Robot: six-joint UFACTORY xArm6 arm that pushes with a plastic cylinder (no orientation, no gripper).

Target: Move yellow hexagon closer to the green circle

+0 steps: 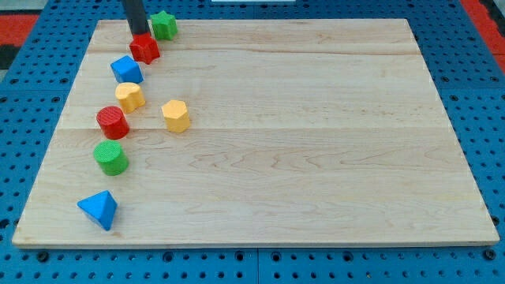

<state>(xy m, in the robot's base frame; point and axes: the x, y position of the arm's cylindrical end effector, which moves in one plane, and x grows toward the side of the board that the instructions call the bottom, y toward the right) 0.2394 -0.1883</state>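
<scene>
Blue triangle (99,209) nearest; tip (139,35) touching red block (145,48).

We see the yellow hexagon (176,115) right of the red circle (113,122), with the green circle (111,158) below them and the yellow block (129,96) above.

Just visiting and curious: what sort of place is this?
Probably a robot test bench: a wooden board on blue pegboard, toy blocks like the yellow hexagon and green circle, my tip touching a red block.
</scene>
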